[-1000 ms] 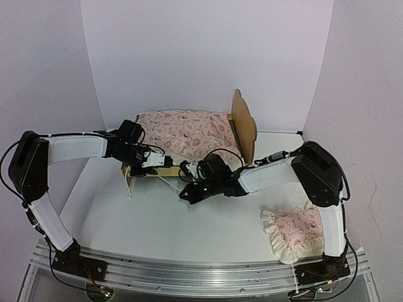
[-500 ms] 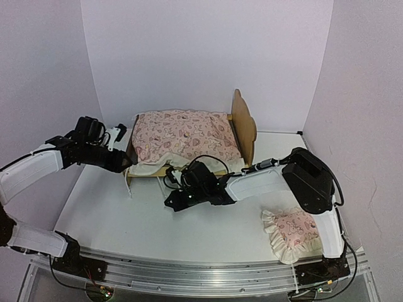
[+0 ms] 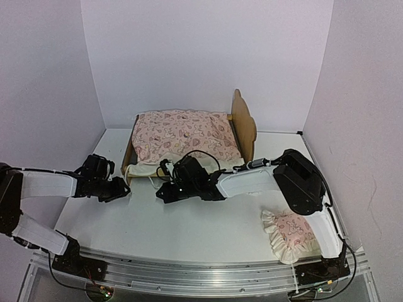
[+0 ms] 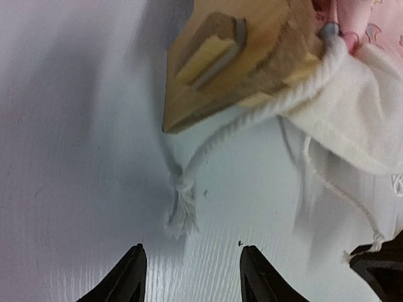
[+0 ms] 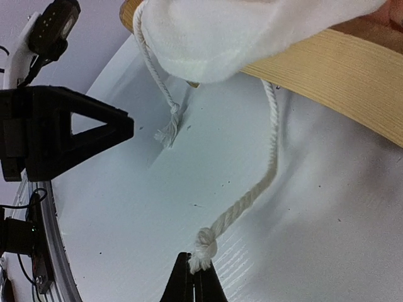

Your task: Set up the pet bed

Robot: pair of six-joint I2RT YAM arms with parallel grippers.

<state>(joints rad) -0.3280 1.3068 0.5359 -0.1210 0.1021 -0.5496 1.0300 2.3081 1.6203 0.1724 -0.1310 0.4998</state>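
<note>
Looking halfway there — right gripper (image 5: 192, 280) pinched shut on white cord (image 5: 271, 157), left gripper (image 4: 192, 277) parted and empty, pet bed (image 3: 244, 126) just ahead of both, mattress cushion (image 3: 182, 135) on, pillow (image 3: 291, 231) unplaced well behind the right one.

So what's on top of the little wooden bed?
A pink mattress cushion covers the pet bed, its white edge and cords spilling over the foot end. The bed's base is hidden beneath it.

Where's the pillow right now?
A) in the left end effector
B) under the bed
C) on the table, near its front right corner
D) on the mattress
C: the pillow lies on the table by the front right corner, apart from the bed.
</note>
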